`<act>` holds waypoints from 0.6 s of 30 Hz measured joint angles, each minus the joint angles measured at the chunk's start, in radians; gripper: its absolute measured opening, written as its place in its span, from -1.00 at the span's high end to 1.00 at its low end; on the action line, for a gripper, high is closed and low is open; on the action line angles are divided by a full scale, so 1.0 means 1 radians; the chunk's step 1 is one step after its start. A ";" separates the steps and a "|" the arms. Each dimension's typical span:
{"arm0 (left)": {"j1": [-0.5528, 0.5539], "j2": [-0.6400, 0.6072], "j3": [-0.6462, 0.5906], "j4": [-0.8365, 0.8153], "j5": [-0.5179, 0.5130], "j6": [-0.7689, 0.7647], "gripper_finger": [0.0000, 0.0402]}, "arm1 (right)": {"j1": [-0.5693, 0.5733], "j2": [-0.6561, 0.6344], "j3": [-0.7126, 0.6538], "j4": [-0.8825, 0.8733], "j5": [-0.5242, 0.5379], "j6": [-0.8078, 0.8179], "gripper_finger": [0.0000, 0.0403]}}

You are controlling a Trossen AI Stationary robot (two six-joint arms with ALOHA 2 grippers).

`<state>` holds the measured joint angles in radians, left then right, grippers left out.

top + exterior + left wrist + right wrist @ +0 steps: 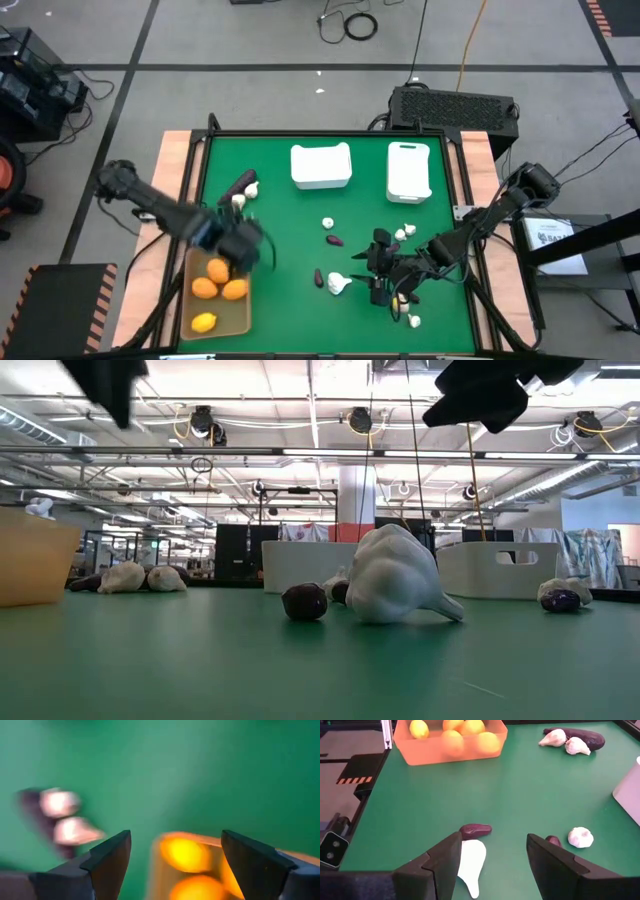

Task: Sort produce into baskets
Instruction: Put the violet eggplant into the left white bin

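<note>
While nothing is held right now, both arms look mid-sort, so here's how I'd read it going left to right. Left gripper (240,250) hovers over the top end of the tan tray (190,290) with its fingers spread wide and empty. The tray holds the orange fruits (219,281) plus a yellow one (204,322), so that bin looks done. Just above it on the green table (300,230) lie a long dark eggplant (238,183) and two white garlic bulbs (244,194), touching or nearly so.

Mid-table there's another garlic bulb (328,223) beside a small purple piece (336,240). Both white bins (321,166) at the back look empty to me.

Right gripper (492,857) is raised, fingers apart, near a big pale garlic bulb (471,865) with a small eggplant (474,830) right next to it. I'd centre on the bulb's fat end before closing, so the fingers don't catch the eggplant too. More garlic (407,232) lies scattered on the right.
</note>
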<state>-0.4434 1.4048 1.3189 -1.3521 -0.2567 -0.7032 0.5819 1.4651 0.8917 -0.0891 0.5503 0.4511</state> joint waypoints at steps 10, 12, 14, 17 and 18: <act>0.640 -0.058 -0.089 0.041 0.023 0.319 -0.58 | 0.000 0.075 0.000 -0.002 -0.002 -0.022 -0.07; 0.767 -0.042 -0.108 0.071 0.058 0.385 -0.58 | 0.000 0.079 0.000 0.001 -0.001 -0.017 -0.07; 0.879 -0.025 -0.128 0.088 0.078 0.426 -0.58 | 0.000 0.080 0.000 0.001 -0.001 -0.017 -0.07; 1.017 -0.007 -0.166 0.098 0.110 0.479 -0.58 | 0.001 0.080 0.000 0.001 -0.001 -0.017 -0.07; 1.052 -0.002 -0.181 0.105 0.124 0.508 -0.58 | 0.002 0.080 0.000 0.000 -0.001 -0.018 -0.07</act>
<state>0.6089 1.4030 1.1380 -1.2467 -0.1331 -0.1950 0.5842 1.5452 0.8917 -0.0893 0.5491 0.4335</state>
